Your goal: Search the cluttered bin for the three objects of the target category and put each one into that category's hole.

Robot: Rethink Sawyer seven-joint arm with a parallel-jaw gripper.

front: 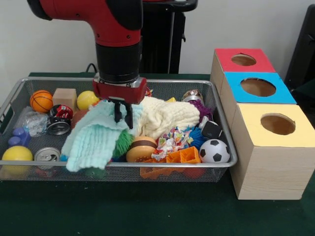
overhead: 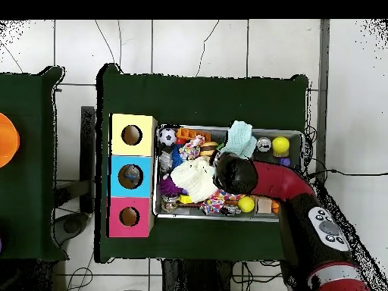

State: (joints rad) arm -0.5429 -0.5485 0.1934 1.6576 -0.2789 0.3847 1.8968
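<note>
Three boxes with holes sit off to one side of my end effector: red, blue and yellow tops, all outside the wire bin on the green bench. My end effector hangs low over the bin's middle, its dark fingers close together and touching the mint cloth; I cannot tell whether they actually pinch it. Just beside it on the boxes' side lies a cream knitted cloth. Beyond that, a soccer ball rests in the bin's corner. On the opposite side I see a basketball, a yellow ball and a wooden block.
</note>
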